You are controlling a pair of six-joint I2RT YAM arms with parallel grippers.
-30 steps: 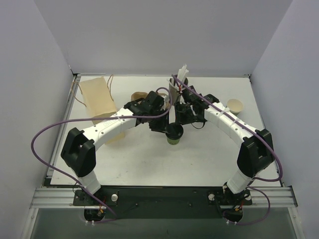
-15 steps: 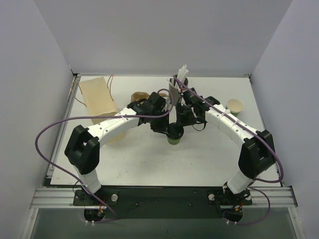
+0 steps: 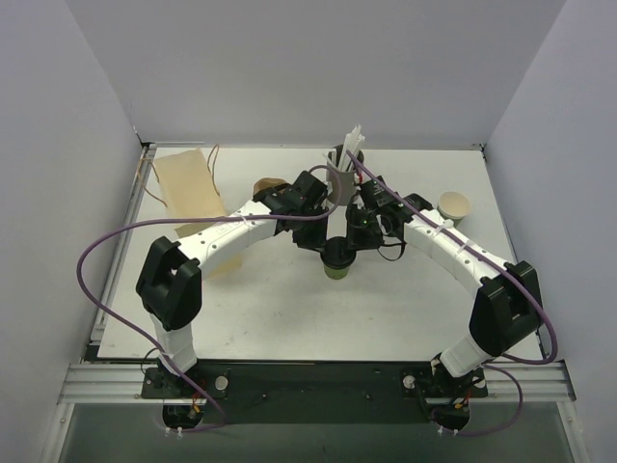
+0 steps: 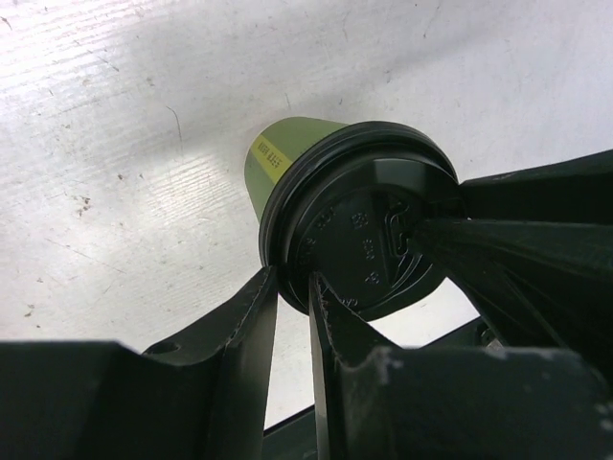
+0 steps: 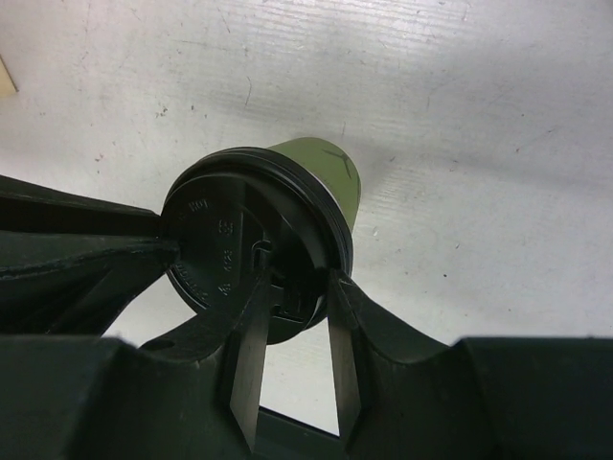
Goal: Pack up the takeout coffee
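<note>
The takeout coffee [image 3: 337,260], a small green paper cup [image 4: 287,158] under a round black lid [image 4: 369,225], stands upright mid-table. My left gripper [image 3: 318,243] reaches it from the left. In the left wrist view its jaws [image 4: 292,280] straddle the lid's rim, one finger outside and one on the lid top, shut on it. My right gripper [image 3: 359,236] comes from the right and straddles the opposite rim [image 5: 295,278], its jaws still part open. The green cup wall [image 5: 330,168] shows beyond the lid [image 5: 215,244].
A grey cup of white straws [image 3: 343,172] stands just behind both grippers. A brown paper bag [image 3: 188,188] lies at the back left. A tan paper cup [image 3: 454,204] sits at the right, and a brown object [image 3: 264,186] is half hidden behind the left arm.
Both grippers have narrowed onto the lid's rim. The left arm has shifted right and farther back; the cup has stayed in place.
</note>
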